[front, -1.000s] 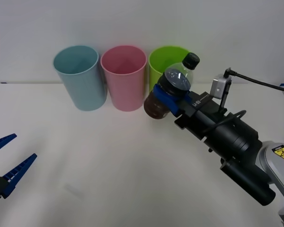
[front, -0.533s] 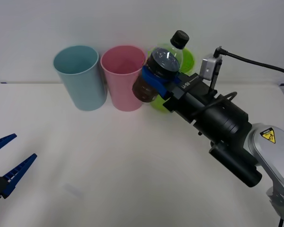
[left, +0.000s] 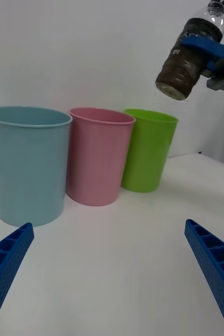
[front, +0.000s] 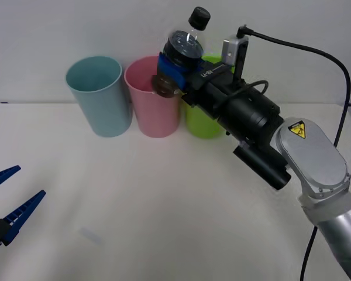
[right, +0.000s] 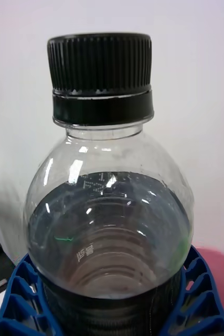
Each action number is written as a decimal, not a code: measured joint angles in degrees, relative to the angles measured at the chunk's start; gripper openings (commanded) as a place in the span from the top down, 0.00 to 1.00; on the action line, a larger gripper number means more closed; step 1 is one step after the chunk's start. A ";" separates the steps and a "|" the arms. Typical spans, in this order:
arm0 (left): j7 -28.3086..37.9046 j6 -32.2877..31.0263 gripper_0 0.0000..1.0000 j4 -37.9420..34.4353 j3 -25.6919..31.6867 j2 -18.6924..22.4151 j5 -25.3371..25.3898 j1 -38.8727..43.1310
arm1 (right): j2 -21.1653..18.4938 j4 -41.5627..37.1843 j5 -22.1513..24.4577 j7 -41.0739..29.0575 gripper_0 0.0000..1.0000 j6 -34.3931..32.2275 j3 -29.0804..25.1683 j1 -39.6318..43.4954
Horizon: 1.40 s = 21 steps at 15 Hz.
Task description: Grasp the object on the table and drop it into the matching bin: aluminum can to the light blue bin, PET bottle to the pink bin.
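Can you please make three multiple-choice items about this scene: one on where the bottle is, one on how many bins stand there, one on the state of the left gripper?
1. Where is the PET bottle?
A. lying on the table
B. held in the air near the pink bin's rim
C. inside the light blue bin

2. How many bins stand on the table?
A. two
B. three
C. four

3. The left gripper is:
A. open, holding nothing
B. shut on a can
C. shut on the bottle

Answers:
1 B: the right gripper clamps the PET bottle above the table, by the pink bin.
2 B: light blue bin, pink, lime green bin.
3 A: the left gripper has its fingers spread.
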 measured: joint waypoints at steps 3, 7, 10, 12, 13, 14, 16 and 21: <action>0.00 0.00 0.00 0.00 0.00 0.00 0.00 0.00 | 4.04 7.41 3.71 0.08 1.00 0.52 -1.34 -5.13; 0.00 0.00 0.00 0.00 0.00 0.00 0.00 0.00 | 8.25 18.17 5.60 1.02 1.00 4.57 -1.61 -12.77; 0.00 0.00 0.00 0.00 0.00 0.00 0.00 0.00 | 11.18 26.41 6.58 1.88 1.00 8.53 -1.84 -18.55; 0.00 0.00 0.00 0.00 0.00 0.00 0.00 0.00 | 12.44 30.91 6.91 2.49 1.00 10.78 -1.88 -21.49; 0.00 0.00 0.00 0.00 0.00 0.00 0.00 0.00 | 13.10 33.29 7.04 2.86 1.00 11.83 -1.91 -22.93; 0.00 0.00 0.00 0.00 0.00 0.00 0.00 0.00 | 13.69 35.22 7.18 3.20 1.00 12.83 -1.87 -24.21; 0.00 0.00 0.00 0.00 0.00 0.00 0.00 0.00 | 14.50 38.12 7.28 3.71 1.00 13.69 -1.87 -26.11; 0.00 0.00 0.00 0.00 0.00 0.00 0.00 0.00 | 14.83 38.85 7.28 4.14 0.32 14.01 -1.88 -26.40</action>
